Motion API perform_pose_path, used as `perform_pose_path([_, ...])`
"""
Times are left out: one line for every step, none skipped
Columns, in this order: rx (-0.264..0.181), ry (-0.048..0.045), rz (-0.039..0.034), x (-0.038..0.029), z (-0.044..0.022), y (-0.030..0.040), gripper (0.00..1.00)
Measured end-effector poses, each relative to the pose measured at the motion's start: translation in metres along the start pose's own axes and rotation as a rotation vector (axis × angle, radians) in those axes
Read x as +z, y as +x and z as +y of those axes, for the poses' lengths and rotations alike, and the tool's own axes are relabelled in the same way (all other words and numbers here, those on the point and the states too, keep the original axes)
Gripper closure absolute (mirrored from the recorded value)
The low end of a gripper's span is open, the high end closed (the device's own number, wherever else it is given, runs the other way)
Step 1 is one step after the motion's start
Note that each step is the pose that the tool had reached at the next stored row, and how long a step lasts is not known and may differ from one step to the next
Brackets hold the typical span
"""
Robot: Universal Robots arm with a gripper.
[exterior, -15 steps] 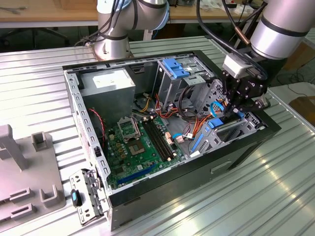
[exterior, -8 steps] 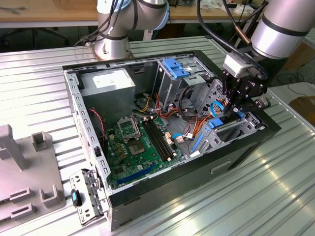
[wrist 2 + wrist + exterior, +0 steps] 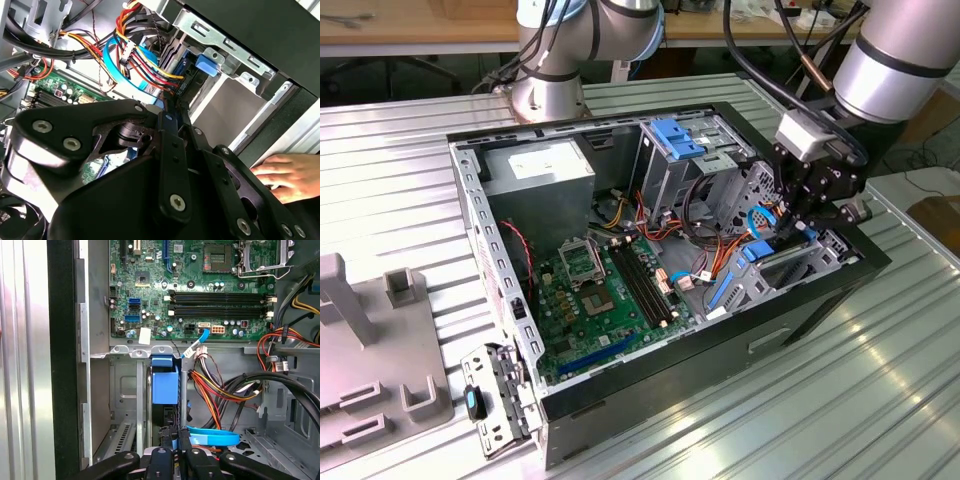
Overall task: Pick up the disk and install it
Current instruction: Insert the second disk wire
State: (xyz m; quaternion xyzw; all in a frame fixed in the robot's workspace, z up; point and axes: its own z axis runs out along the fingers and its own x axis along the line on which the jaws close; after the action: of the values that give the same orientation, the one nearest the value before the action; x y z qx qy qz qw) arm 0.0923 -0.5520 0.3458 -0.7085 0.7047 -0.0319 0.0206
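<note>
The arm is down inside the open computer case [image 3: 500,270] on the ribbed metal table [image 3: 400,160], working at the drive bay on the exterior view's right. The claw [image 3: 788,226] sits low among the cables there, its black fingers [image 3: 176,456] drawn close together around the edge of the disk [image 3: 164,384]. In the first wrist view the disk stands on edge in the bay slot, its blue carrier showing just ahead of the fingertips, with silver cage walls on either side. A flat blue data cable [image 3: 212,436] curls just beside the claw, and a bundle of red, orange and yellow wires [image 3: 145,65] runs past it. The green motherboard [image 3: 595,300] lies on the case floor, farther toward the exterior view's left. In the second wrist view a person's hand [image 3: 290,175] rests on the outer edge of the case, near the bay. A blue latch [image 3: 677,136] sits atop the far drive cage.
</note>
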Motion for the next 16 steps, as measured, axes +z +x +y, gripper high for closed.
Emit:
perform_pose_path([0.0, 0.0, -0.0015, 0.0001, 0.0, 0.0, 0.84])
perform_pose_path([0.0, 0.0, -0.0028, 0.0, 0.0, 0.0001, 0.84])
perform_pose_path([0.0, 0.0, -0.005, 0.0, 0.0, 0.0001, 0.84])
perform_pose_path([0.001, 0.0001, -0.009, 0.0001, 0.0, 0.0001, 0.84])
perform_pose_path([0.001, 0.0001, -0.0108, 0.0001, 0.0, 0.0002, 0.84])
perform_pose_path([0.001, 0.0001, -0.0111, 0.0001, 0.0, 0.0004, 0.84])
perform_pose_path([0.001, 0.0001, -0.0112, 0.0002, 0.0, 0.0008, 0.84])
perform_pose_path([0.001, 0.0001, -0.0112, 0.0002, 0.0, 0.0011, 0.84])
perform_pose_path([0.001, 0.0, -0.0111, 0.0003, 0.0001, 0.0014, 0.84])
perform_pose_path([0.001, 0.0, -0.0112, 0.0004, 0.0001, 0.0016, 0.84])
perform_pose_path([0.001, 0.0001, -0.0112, 0.0005, 0.0001, 0.0018, 0.84])
perform_pose_path([0.001, 0.0001, -0.0111, 0.0005, 0.0001, 0.0019, 0.84])
perform_pose_path([0.001, 0.0001, -0.011, 0.0006, 0.0001, 0.0021, 0.84])
perform_pose_path([0.001, 0.0001, -0.011, 0.0008, 0.0001, 0.0022, 0.84])
perform_pose_path([0.001, 0.0001, -0.0109, 0.0009, 0.0001, 0.0023, 0.84])
perform_pose_path([0.001, 0.0, -0.0107, 0.0013, 0.0001, 0.0024, 0.84])
